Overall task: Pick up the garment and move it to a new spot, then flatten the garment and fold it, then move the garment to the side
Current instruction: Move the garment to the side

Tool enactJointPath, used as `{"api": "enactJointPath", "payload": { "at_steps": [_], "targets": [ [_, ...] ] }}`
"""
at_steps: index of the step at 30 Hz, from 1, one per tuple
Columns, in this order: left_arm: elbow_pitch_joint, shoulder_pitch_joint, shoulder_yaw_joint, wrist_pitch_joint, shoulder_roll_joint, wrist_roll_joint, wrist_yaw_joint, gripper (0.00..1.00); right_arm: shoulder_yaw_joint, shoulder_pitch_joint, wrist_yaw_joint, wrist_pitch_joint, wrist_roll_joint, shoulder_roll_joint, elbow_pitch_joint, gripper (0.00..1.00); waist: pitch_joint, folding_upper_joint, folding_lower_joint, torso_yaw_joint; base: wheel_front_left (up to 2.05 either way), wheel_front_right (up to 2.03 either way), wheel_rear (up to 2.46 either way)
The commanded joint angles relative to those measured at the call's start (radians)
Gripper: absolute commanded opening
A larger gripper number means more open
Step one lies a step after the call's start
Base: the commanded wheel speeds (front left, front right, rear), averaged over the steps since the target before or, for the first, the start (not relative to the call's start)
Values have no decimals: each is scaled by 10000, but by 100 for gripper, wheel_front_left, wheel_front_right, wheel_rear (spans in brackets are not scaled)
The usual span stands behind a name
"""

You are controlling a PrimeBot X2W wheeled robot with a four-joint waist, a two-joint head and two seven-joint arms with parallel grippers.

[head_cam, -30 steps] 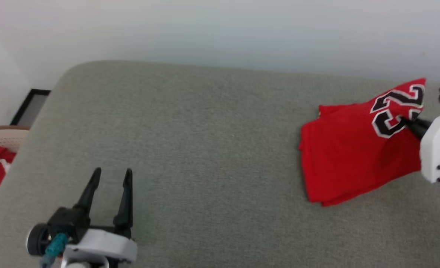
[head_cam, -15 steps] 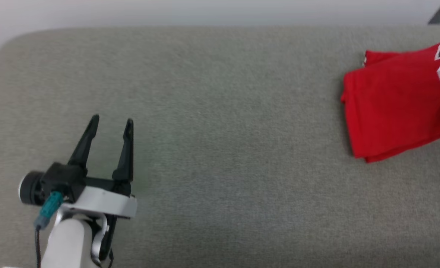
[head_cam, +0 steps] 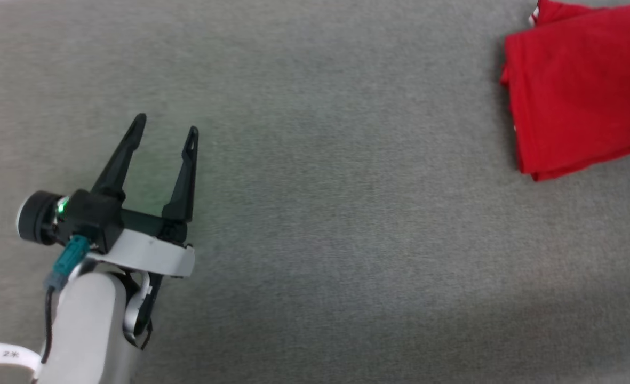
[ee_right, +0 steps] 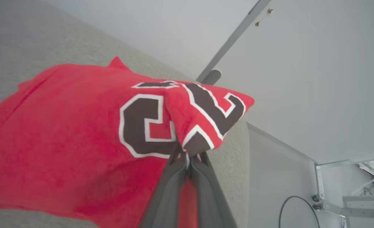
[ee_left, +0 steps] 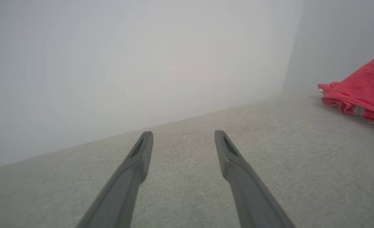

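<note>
Folded red jersey garment (ee_right: 63,136) with black white-edged numbers: soft, light, limp, layers likely to slide apart. Sits far right on grey fabric-covered bench (head_cam: 320,240). Bunched fold at the numbers is pinched in the closed right gripper (ee_right: 187,155); gripping through all layers looks safer. Empty left gripper (head_cam: 166,128) spread wide, well apart.

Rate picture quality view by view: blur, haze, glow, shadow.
Head view: soft throughout, a green glow on the grey surface between the fingers of the left gripper, a dim shadow band lower right. Left wrist view: hazy, washed-out wall, the garment soft-edged. Right wrist view: sharpest, lettering crisp, right gripper softer up close.
</note>
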Motion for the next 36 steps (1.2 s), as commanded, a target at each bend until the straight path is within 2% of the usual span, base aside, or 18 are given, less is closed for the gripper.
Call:
{"api": "enactJointPath", "payload": {
  "at_steps": [1, 7, 14, 20, 24, 29, 36],
  "targets": [
    [20, -199, -50, 8, 108, -56, -34, 100, 95, -233, -11, -162, -15, -45, 168, 0, 589, 0, 0, -586, 0, 0, 0],
    [40, -646, -423, 8, 383, -149, -32, 100, 583, -931, -11, -863, -291, -214, 1136, 0, 1059, 0, 0, -828, 0, 0, 0],
    [-15, -1027, -732, 8, 568, -176, -27, 100, 1129, -1442, -11, -1391, -793, -335, 2092, 0, 1531, 0, 0, -809, 0, 0, 0],
    [-13, -1323, -1015, 8, 648, -288, -28, 100, 1653, -1949, -11, -1865, -1985, -448, 3115, 0, 1872, 0, 0, -585, 0, 0, 0],
    [59, -1387, -1057, 11, 719, -336, -6, 100, 1942, -2318, -13, -1872, -3182, -458, 3720, 0, 2043, 0, 0, -428, 0, 0, 0],
    [89, -1360, -1071, 21, 742, -356, -5, 100, 1812, -2676, -13, -1956, -4304, -386, 4377, 0, 2244, 0, 0, -213, 0, 0, 0],
    [117, -1293, -1073, 44, 711, -365, -5, 100, 1073, -2457, -11, -1861, -4362, 225, 5281, 0, 2398, 0, 0, 9, 0, 0, 0]
  ]
}}
